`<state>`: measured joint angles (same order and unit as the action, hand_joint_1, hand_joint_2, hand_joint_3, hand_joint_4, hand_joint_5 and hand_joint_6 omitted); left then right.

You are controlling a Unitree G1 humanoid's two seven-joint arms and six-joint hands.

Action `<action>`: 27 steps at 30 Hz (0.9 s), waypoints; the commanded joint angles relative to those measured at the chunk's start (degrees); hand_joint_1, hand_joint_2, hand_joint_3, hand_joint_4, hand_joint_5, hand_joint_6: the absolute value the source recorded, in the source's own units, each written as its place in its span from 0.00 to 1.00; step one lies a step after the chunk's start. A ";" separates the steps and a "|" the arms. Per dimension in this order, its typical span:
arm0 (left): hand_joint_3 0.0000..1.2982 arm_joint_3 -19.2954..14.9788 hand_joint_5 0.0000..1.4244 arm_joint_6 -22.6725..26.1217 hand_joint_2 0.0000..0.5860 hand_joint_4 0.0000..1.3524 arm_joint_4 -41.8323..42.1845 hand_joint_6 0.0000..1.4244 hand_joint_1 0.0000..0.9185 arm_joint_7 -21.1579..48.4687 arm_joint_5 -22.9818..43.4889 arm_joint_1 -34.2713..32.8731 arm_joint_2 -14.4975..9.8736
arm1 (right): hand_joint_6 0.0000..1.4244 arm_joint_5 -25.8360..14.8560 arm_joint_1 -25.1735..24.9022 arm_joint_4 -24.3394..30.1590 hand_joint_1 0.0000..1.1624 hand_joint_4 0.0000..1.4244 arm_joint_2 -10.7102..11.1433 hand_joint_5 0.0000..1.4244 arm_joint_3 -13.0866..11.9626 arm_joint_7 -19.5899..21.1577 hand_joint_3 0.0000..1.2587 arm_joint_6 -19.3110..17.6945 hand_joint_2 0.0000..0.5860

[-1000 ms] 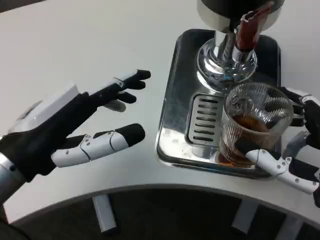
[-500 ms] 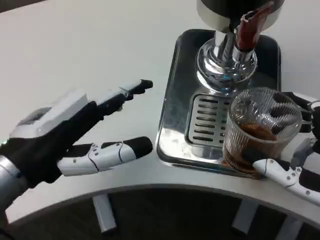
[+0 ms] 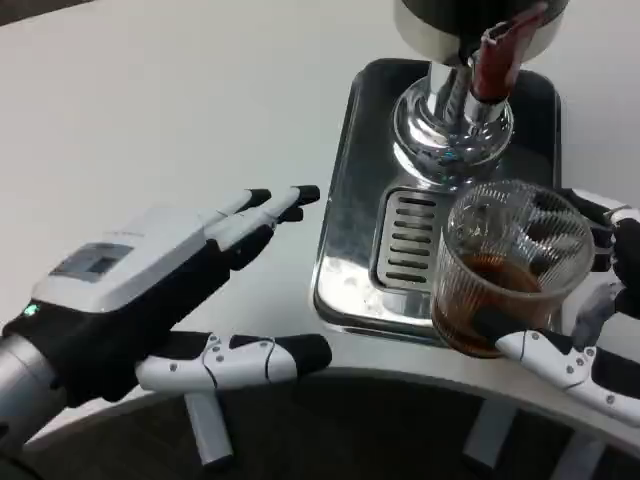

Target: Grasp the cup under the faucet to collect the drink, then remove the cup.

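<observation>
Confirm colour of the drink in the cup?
Dark amber-brown, filling the lower part of the clear ribbed cup held by the right hand; seen in the head view.

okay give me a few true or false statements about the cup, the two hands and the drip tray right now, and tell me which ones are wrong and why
1. The right hand holds the ribbed glass cup. True.
2. The cup is empty. False: it holds brown drink in its lower part.
3. The left hand holds nothing, its fingers apart, over the white table. True.
4. The cup lies on its side on the table. False: it is roughly upright, over the front of the metal drip tray.
5. The left hand touches the cup. False: it is apart from it, left of the tray.
</observation>
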<state>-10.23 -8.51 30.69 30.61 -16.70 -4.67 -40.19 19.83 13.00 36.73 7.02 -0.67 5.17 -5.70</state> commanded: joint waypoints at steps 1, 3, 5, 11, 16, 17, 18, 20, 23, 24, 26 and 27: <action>0.00 -1.61 0.00 1.62 0.21 0.00 3.85 0.09 0.00 0.82 -1.45 3.44 -1.29 | 0.78 -0.98 0.42 2.59 0.70 0.58 -0.70 0.68 0.92 -0.39 0.60 -2.71 0.38; 0.00 -2.22 0.00 2.32 0.21 0.00 5.03 0.08 0.00 0.92 -1.57 4.42 -1.31 | 0.79 -1.08 0.32 2.88 0.70 0.58 -0.77 0.68 1.20 -0.73 0.60 -2.68 0.38; 0.00 -2.98 0.00 3.04 0.20 0.00 6.76 0.08 0.00 1.18 -1.59 5.78 -1.16 | 0.79 -1.34 0.46 3.35 0.70 0.58 -0.87 0.68 1.54 -1.17 0.60 -2.60 0.38; 0.00 -4.15 0.00 4.79 0.20 0.00 10.34 0.08 0.00 1.55 -1.59 8.23 -0.70 | 0.79 -1.71 1.58 4.48 0.70 0.58 -0.72 0.69 2.21 -2.42 0.61 -2.72 0.38; 0.00 -4.92 0.00 5.66 0.19 0.00 12.48 0.08 0.00 1.73 -1.64 10.15 -0.54 | 0.79 -1.66 2.74 5.13 0.70 0.58 -0.64 0.69 3.19 -3.20 0.61 -3.33 0.38; 0.00 -5.19 0.00 5.82 0.19 0.00 13.14 0.08 0.00 1.76 -1.86 10.79 -0.50 | 0.79 -1.62 2.84 5.24 0.70 0.58 -0.65 0.69 3.34 -3.25 0.61 -3.38 0.38; 0.00 -5.38 0.00 5.97 0.19 0.00 13.61 0.08 0.00 1.76 -2.00 11.25 -0.49 | 0.79 -1.54 2.86 5.48 0.70 0.58 -0.64 0.69 3.58 -3.39 0.62 -3.31 0.38; 0.00 -5.91 0.00 6.39 0.19 0.00 14.61 0.07 0.00 1.77 -2.52 12.20 -0.38 | 0.80 -1.43 2.83 5.88 0.70 0.59 -0.61 0.70 3.91 -3.62 0.62 -3.21 0.38; 0.00 -6.72 0.00 7.07 0.19 0.00 15.94 0.07 0.00 1.96 -3.10 13.48 -0.39 | 0.80 -1.47 2.80 6.30 0.70 0.59 -0.66 0.70 4.28 -3.94 0.62 -2.92 0.38; 0.00 -7.00 0.00 7.24 0.19 0.00 16.39 0.07 0.00 2.06 -3.22 13.92 -0.43 | 0.81 -1.44 2.78 6.42 0.70 0.59 -0.64 0.70 4.56 -4.10 0.62 -2.88 0.38; 0.00 -7.69 0.00 7.46 0.19 0.00 17.49 0.06 0.00 2.19 -3.52 15.02 -0.29 | 0.81 -1.34 2.77 6.52 0.70 0.59 -0.57 0.70 5.09 -4.34 0.62 -2.94 0.38; 0.00 -7.90 0.00 7.54 0.19 0.00 17.85 0.06 0.00 2.20 -3.63 15.37 -0.21 | 0.81 -1.24 2.78 6.52 0.70 0.59 -0.50 0.70 5.35 -4.45 0.62 -3.02 0.38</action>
<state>-17.21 -1.34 46.70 31.91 -19.52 8.54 -40.51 18.78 15.53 41.05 6.81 3.74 0.89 -6.11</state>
